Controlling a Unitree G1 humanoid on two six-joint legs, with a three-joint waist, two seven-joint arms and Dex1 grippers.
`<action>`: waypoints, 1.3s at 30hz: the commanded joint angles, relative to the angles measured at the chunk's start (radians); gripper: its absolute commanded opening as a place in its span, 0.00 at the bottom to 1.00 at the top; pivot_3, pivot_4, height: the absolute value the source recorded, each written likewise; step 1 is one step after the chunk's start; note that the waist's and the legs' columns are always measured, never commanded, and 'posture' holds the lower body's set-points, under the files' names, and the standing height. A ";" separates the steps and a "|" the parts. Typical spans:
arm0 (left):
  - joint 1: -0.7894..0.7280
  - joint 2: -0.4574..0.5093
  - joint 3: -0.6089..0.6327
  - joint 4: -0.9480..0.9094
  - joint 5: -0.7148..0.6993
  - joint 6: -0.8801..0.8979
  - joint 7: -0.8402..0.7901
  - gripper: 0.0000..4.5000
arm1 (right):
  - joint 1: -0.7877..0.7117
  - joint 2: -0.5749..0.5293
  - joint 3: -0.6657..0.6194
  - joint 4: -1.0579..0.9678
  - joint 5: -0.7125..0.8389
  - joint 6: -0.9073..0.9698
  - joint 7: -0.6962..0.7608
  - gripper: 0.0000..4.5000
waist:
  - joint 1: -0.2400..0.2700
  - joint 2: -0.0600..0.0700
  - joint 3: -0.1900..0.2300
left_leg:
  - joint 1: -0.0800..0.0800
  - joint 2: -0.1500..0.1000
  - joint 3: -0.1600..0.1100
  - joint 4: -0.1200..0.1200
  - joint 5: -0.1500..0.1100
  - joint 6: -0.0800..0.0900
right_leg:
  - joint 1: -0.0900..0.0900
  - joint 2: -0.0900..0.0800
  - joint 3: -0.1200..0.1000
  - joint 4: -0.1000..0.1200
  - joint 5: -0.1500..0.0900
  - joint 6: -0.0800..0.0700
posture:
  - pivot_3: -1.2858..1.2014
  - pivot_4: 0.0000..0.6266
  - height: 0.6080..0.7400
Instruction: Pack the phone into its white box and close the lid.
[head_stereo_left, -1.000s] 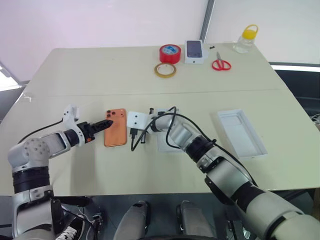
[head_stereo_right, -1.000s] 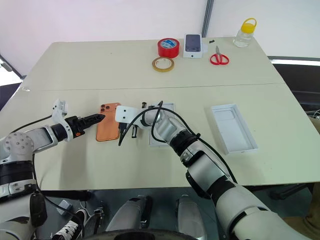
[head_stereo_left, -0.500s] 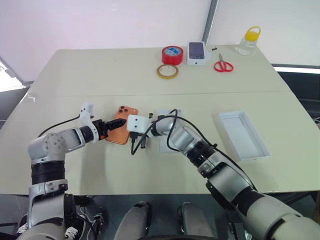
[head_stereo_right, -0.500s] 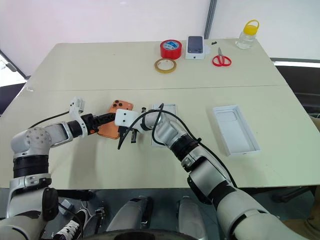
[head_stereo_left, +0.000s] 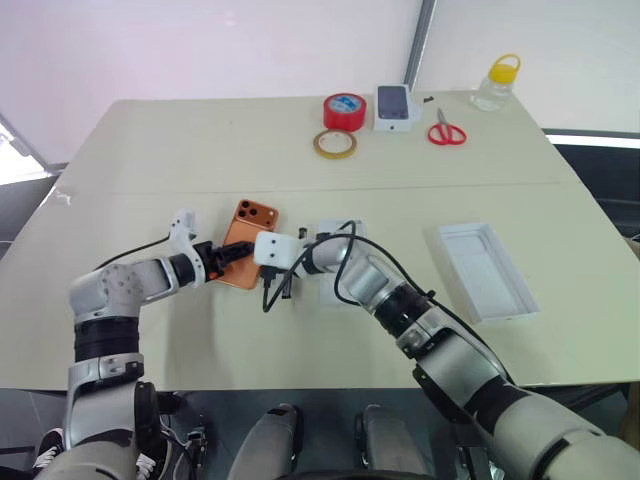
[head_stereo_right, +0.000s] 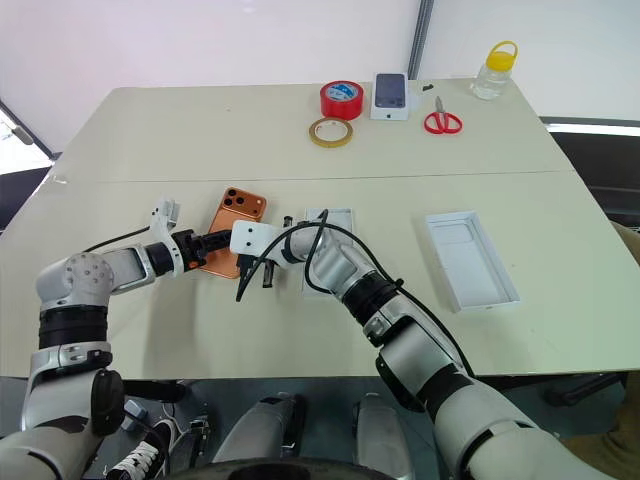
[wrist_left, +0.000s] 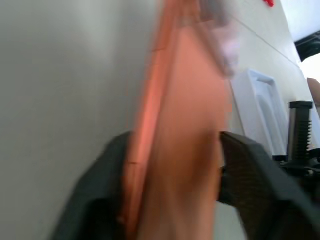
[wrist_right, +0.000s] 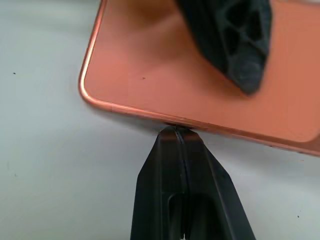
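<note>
On the beige table (head_stereo_left: 150, 150), left gripper (head_stereo_left: 232, 256) has narrowed onto the phone (head_stereo_left: 248, 230), now swung askew beside the white box (head_stereo_right: 322, 275), right gripper (wrist_right: 176, 131) shut against its edge: pickup under way.

Phones I count: one, orange (head_stereo_left: 248, 242)
Tape rolls (head_stereo_left: 343, 108): two
Scissors (head_stereo_left: 446, 131): one
White trays (head_stereo_left: 484, 270): two
Jars (head_stereo_left: 497, 81): one
</note>
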 joint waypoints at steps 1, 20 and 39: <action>0.049 -0.009 -0.046 0.004 0.003 0.042 -0.011 0.60 | 0.006 0.001 0.010 -0.018 -0.005 -0.010 0.003 0.00 | -0.001 0.000 0.000 | 0.000 0.000 0.000 0.000 0.000 0.000 | 0.000 0.000 0.000 0.000 0.000 0.000 | 0.52 0.24 1.00; 0.086 0.019 -0.070 -0.081 0.041 -0.006 0.024 0.96 | 0.000 0.015 -0.008 0.000 0.006 -0.004 -0.008 0.00 | -0.020 0.000 0.000 | 0.005 0.000 0.000 -0.004 0.000 0.001 | 0.003 0.000 0.000 0.000 0.000 0.000 | 0.52 0.24 1.00; 0.085 0.087 0.039 -0.093 -0.098 0.158 -0.046 0.99 | 0.001 0.016 -0.006 -0.009 0.011 0.003 -0.009 0.00 | -0.032 0.000 0.000 | 0.013 0.001 0.000 -0.013 -0.002 0.003 | 0.007 0.001 0.002 -0.002 0.000 0.000 | 0.52 0.24 1.00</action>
